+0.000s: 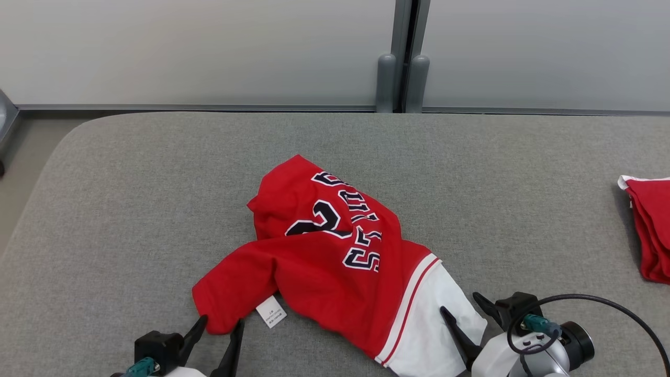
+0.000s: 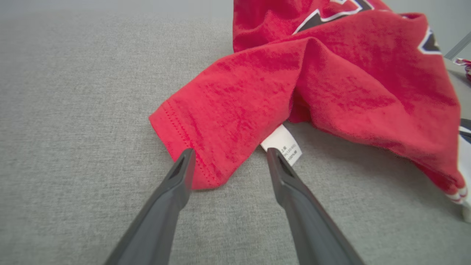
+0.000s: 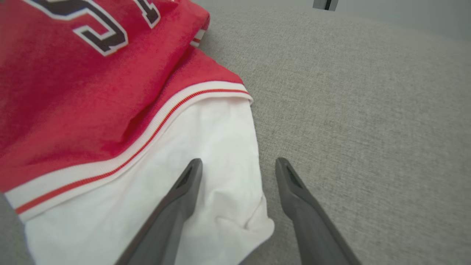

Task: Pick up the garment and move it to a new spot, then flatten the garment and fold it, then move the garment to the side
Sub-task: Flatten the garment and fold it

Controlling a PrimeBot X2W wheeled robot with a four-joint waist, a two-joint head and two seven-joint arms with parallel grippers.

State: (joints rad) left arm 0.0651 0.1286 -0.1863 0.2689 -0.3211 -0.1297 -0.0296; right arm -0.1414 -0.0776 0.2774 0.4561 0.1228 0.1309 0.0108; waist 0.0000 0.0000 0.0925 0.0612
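Observation:
A crumpled red garment [image 1: 324, 251] with dark lettering and a white sleeve part [image 1: 434, 324] lies on the grey padded table. My left gripper [image 1: 221, 320] is open at the garment's near left corner; in the left wrist view the red hem [image 2: 191, 147] lies between and just past the fingertips, with a white care label [image 2: 283, 143] by the right finger. My right gripper [image 1: 461, 305] is open over the white sleeve's end; in the right wrist view the white cloth [image 3: 224, 176] lies between its fingers [image 3: 187, 184]. Neither holds anything.
A second red and white cloth [image 1: 649, 230] lies at the table's right edge. The grey padded table [image 1: 131, 209] ends at its far edge [image 1: 335, 114] before a pale wall with a grey post [image 1: 403, 78]. A black cable [image 1: 602, 303] loops off my right wrist.

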